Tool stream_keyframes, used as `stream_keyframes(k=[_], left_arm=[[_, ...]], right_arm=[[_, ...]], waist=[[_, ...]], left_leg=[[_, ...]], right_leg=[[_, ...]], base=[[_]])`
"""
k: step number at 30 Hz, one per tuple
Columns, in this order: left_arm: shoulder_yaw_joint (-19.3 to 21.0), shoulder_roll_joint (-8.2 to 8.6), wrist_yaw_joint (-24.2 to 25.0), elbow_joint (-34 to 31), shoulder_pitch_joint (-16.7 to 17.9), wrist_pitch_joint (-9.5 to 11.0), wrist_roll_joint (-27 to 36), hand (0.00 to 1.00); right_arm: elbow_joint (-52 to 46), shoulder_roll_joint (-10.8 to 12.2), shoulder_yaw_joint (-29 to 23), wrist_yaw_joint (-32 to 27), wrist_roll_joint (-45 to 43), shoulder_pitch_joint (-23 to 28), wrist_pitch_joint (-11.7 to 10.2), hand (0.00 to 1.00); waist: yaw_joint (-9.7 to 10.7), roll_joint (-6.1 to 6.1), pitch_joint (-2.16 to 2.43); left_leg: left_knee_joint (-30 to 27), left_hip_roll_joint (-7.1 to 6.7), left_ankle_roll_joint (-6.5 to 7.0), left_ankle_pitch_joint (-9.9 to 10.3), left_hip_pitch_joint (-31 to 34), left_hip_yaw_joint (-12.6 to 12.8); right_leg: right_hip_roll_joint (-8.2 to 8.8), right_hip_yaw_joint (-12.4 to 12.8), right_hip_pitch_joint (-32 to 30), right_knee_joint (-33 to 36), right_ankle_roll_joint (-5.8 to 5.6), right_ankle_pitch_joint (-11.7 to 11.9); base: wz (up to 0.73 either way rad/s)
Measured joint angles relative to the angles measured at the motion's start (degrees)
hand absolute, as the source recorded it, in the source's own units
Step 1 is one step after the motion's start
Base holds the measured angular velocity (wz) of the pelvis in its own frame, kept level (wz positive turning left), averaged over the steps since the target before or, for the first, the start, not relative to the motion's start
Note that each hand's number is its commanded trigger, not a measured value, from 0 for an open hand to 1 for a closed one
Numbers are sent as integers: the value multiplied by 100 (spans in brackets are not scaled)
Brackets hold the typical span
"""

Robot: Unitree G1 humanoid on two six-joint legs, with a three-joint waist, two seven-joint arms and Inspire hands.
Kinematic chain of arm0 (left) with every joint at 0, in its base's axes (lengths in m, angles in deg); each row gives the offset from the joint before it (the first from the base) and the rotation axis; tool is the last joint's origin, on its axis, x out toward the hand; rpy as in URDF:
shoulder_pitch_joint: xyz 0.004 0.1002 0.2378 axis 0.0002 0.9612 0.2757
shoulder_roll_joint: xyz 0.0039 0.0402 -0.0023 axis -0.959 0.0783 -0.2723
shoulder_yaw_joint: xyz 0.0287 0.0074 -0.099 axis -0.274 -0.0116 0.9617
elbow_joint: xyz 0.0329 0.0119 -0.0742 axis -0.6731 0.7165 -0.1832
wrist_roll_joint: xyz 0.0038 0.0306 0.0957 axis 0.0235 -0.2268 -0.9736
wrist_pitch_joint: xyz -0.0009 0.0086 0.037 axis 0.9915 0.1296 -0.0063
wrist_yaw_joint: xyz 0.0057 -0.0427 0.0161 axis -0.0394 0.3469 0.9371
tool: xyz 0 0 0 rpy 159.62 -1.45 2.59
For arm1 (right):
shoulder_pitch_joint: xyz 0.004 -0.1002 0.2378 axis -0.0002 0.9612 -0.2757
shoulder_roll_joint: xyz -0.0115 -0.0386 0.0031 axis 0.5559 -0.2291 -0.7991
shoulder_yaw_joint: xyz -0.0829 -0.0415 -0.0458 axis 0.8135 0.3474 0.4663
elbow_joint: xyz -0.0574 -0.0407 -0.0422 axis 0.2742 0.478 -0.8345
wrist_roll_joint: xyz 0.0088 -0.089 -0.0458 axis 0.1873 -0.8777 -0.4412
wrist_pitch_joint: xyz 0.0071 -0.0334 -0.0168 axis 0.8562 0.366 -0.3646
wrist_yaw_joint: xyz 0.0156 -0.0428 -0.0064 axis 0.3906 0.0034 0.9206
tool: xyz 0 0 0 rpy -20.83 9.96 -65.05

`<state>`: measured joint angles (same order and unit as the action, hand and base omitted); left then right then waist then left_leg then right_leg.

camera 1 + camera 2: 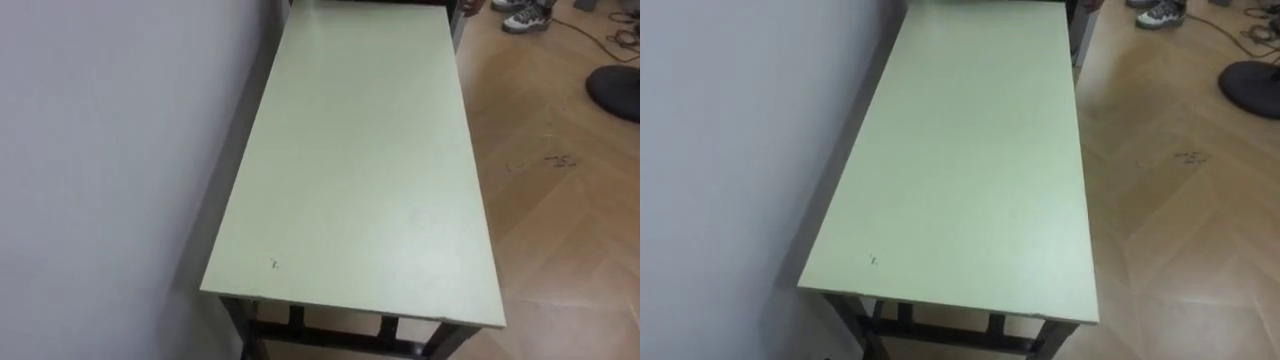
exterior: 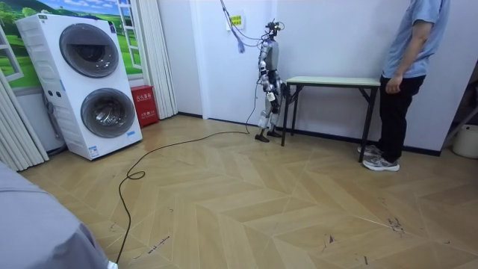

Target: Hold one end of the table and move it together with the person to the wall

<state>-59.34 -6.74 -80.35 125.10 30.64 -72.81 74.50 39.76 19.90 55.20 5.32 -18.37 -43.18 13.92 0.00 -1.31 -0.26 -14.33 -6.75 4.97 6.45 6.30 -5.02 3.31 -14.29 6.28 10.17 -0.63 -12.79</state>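
Note:
A long table (image 1: 360, 170) with a pale green top and a dark frame stretches away from me, its left long side close against a white wall (image 1: 100, 150). In the room view I stand upright at the table's (image 2: 328, 81) left end, facing along it. My right hand (image 2: 267, 93) and left hand (image 2: 283, 91) hang low by that end, too small to read. A person (image 2: 407, 75) in a blue shirt and dark trousers stands at the far end, one hand (image 2: 388, 86) beside the tabletop's edge. The person's shoes (image 1: 525, 15) show past the far end.
Open wood floor (image 1: 560, 220) lies to the table's right. A dark round base (image 1: 615, 90) and loose cables (image 1: 610, 35) sit at the far right. Stacked washing machines (image 2: 89, 82) and a red box (image 2: 143, 104) stand further off.

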Motion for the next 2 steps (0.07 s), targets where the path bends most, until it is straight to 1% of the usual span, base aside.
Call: stream_keyframes(k=[1,2], left_arm=[[131,66,-93,30,34,0,0,0],[173,86,-153,50,45,1,-3,0]], right_arm=[[125,-2,-13,-58,71,-6,0,0],[178,5,-33,-89,100,-7,3,0]], waist=[[-13,-10,-3],[-24,-46,-20]], left_leg=[[10,-3,-1,-1,-29,-5],[20,-6,-1,-1,-54,-4]], right_leg=[[-2,-2,50,-58,3,2],[0,1,66,-58,3,2]], base=[[5],[0]])
